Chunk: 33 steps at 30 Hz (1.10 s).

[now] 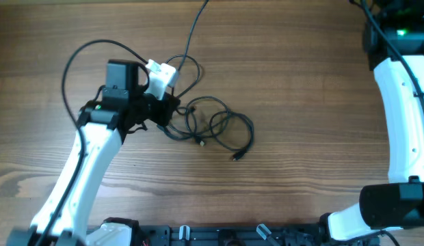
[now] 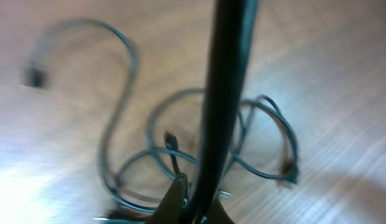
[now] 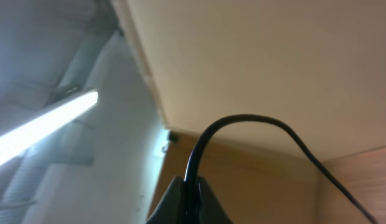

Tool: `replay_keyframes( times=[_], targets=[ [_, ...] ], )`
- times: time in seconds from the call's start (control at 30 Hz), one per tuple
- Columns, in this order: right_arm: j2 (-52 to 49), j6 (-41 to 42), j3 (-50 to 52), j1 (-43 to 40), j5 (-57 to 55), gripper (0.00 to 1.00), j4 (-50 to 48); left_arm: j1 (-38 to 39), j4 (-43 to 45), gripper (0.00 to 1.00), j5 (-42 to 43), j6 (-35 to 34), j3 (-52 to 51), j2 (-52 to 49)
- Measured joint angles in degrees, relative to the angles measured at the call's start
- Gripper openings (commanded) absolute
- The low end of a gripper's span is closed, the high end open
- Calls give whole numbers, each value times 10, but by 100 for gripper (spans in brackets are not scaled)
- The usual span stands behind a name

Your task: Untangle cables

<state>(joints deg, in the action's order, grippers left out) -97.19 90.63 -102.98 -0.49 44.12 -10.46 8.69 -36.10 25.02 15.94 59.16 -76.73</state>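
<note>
Several thin black cables (image 1: 219,126) lie in tangled loops on the wooden table, with plug ends at the lower right (image 1: 236,158) and in the middle (image 1: 200,142). My left gripper (image 1: 167,109) sits at the left edge of the tangle. In the left wrist view its jaws (image 2: 193,202) are shut on a black cable (image 2: 227,74) that runs straight up past the camera, with loops (image 2: 261,118) on the table behind it. One cable (image 1: 193,31) rises out of the overhead view's top. My right gripper (image 3: 192,193) is shut on a black cable (image 3: 243,118) and points roughly sideways. It is out of the overhead view.
The left arm's own thicker wire (image 1: 82,61) arcs above its wrist. The white right arm (image 1: 403,89) stands along the right edge. Arm bases (image 1: 198,236) line the front edge of the table (image 1: 308,89). A ceiling light (image 3: 43,130) shows in the right wrist view.
</note>
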Motion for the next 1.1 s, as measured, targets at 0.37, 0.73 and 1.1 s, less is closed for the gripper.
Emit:
replay_keyframes(
  times=[0.37,0.73,1.1],
  targets=[
    [-1,-347,-4,-93,-7,4,350,0,158,4,-187,0,1,110],
    [-1,-530,-4,-152,-173,5,469,3,166,4,-102,4,0,104],
    [-18,-710,-2,-154,-485,4,470,66,404,4,-112,72,1,-105]
  ],
)
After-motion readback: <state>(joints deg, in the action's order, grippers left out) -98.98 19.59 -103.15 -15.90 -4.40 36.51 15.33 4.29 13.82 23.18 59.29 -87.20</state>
